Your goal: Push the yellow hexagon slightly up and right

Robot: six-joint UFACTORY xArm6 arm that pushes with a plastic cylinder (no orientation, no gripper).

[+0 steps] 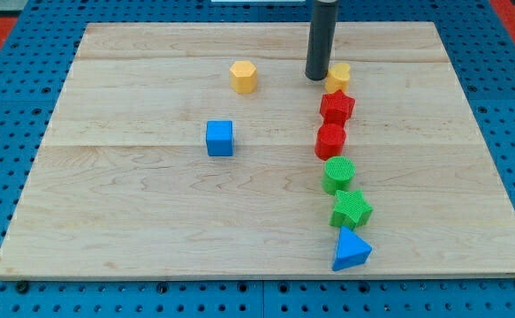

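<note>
The yellow hexagon (244,77) sits in the upper middle of the wooden board (133,212). My tip (317,77) is down on the board to the hexagon's right, about two blocks away from it. My tip stands right beside the left edge of a second yellow block (338,76), a heart; it is touching or nearly touching it.
A column of blocks runs down the view's right of centre: a red star (337,106), a red block (330,140), a green cylinder (338,174), a green star (352,209), a blue triangle (352,250). A blue cube (220,138) lies below the hexagon.
</note>
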